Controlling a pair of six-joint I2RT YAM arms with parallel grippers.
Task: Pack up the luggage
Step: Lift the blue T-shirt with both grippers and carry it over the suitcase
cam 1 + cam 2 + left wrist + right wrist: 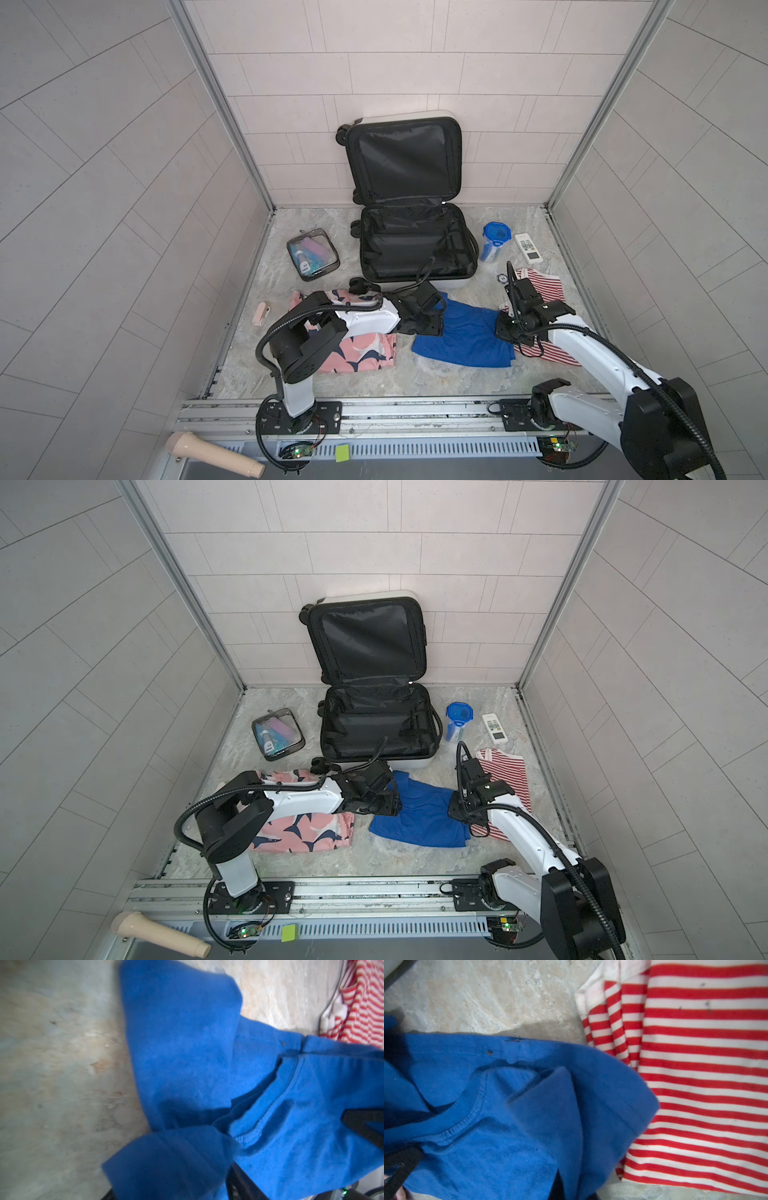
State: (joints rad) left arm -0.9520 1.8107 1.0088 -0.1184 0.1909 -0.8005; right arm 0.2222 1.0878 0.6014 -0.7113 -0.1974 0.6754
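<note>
Lying open toward the tabletop's [374, 382] back edge, just beyond the blue shirt [465, 343], the luggage [415, 249] is nearest the left gripper [432, 326]. Whether that gripper has hold of the cloth I cannot tell. The right gripper [505, 332] is clenched on the blue shirt's edge.

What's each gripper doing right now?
Left gripper: at the blue shirt, jaws around cloth; grip cannot be told.
Right gripper: closed on the blue shirt's edge.

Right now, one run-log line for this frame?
phase: grasping blue shirt | left end effector: at blue shirt, grip unclear | right end effector: shut on blue shirt | luggage: open, nothing packed
</note>
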